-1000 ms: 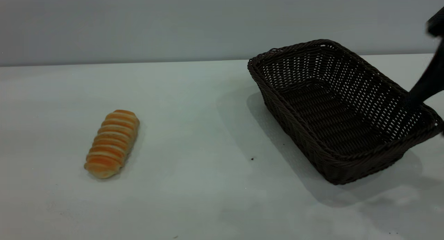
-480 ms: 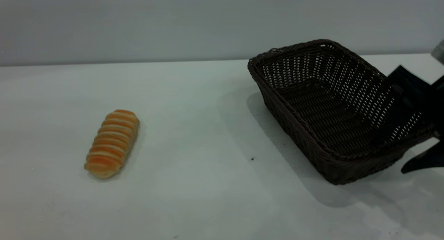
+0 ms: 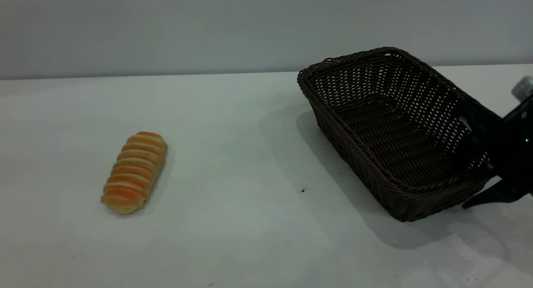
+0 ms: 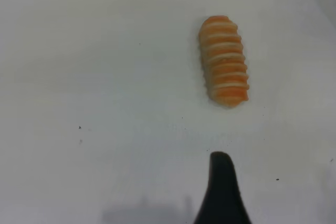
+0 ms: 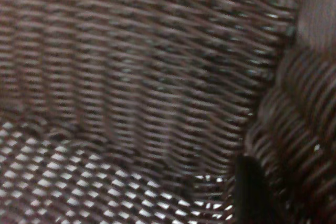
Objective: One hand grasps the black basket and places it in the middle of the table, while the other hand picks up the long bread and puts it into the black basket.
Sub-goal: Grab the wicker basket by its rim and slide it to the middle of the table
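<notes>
The right gripper (image 3: 485,182) was open, with 1 finger inside the black basket (image 3: 391,125) and 1 outside, around its right wall. It perhaps touched the weave. The basket sat on the table (image 3: 250,155) at the right. The long bread (image 3: 134,172) lay far left, under the left gripper (image 4: 222,192), whose fingers I cannot tell about.

The black basket (image 3: 391,130) is a large rectangular dark brown-black wicker piece with flaring open-weave sides and a braided rim; it stands upright and empty at the right of the surface (image 3: 233,155), turned at an angle so one corner points toward the near side. The long bread (image 3: 134,172) is a small oblong golden-orange loaf with pale cream cross ridges, lying flat at the near left, well apart from the basket
</notes>
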You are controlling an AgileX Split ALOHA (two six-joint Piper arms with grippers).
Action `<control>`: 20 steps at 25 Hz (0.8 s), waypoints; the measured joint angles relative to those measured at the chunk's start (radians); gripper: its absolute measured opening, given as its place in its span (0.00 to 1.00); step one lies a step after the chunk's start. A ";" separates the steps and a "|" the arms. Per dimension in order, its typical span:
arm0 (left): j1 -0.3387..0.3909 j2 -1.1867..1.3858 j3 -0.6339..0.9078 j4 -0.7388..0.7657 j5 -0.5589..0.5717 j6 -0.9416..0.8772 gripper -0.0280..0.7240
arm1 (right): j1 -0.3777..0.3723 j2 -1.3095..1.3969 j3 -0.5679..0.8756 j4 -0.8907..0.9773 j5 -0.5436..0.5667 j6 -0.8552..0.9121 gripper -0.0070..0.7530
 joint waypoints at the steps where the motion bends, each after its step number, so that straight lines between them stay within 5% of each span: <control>1: 0.000 0.000 0.000 -0.001 0.000 0.001 0.81 | 0.000 0.004 -0.001 0.009 0.000 0.004 0.29; 3: 0.000 0.000 0.000 -0.001 0.000 0.001 0.81 | 0.000 0.005 -0.001 0.033 0.000 0.020 0.14; 11: 0.000 0.000 0.000 -0.001 0.000 0.006 0.81 | -0.007 0.004 -0.033 -0.028 0.060 -0.047 0.13; 20: 0.000 0.000 0.000 -0.001 -0.005 0.006 0.81 | 0.032 0.066 -0.414 -0.498 0.509 -0.158 0.13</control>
